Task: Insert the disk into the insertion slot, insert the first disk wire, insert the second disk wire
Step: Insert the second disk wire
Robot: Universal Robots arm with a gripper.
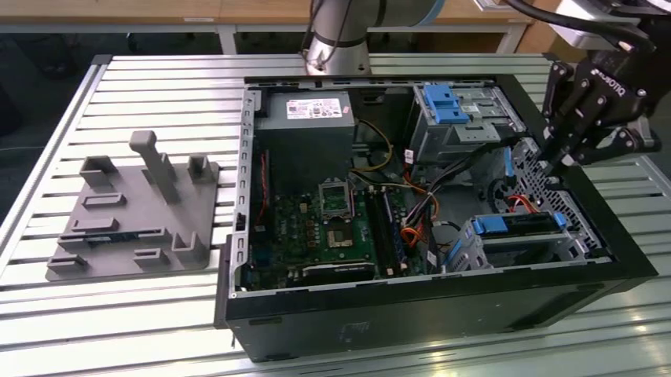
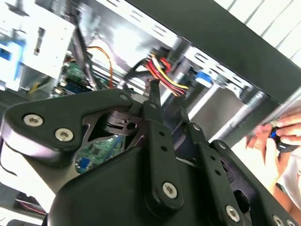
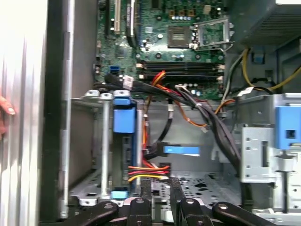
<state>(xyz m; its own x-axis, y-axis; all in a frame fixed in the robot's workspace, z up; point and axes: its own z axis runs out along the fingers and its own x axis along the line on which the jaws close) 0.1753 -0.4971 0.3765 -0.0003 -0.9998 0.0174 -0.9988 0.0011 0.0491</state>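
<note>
- The disk [image 1: 514,225]: bright blue carrier.
- The insertion slot [image 1: 545,250]: perforated silver-grey metal.
- The motherboard [image 1: 335,228]: green.
- The gripper [image 1: 555,166]: black.
- The wire bundle [image 3: 149,172]: red, yellow, black strands.
- The fixture [image 1: 131,228]: plain grey.
- The table [image 1: 157,86]: silver slats.

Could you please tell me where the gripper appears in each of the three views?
Exterior view: gripper above the case, at the exterior view's right.
First wrist view: gripper beside the red and yellow wires.
Second wrist view: gripper near those wires.
Shared landmark: the green motherboard.
</note>
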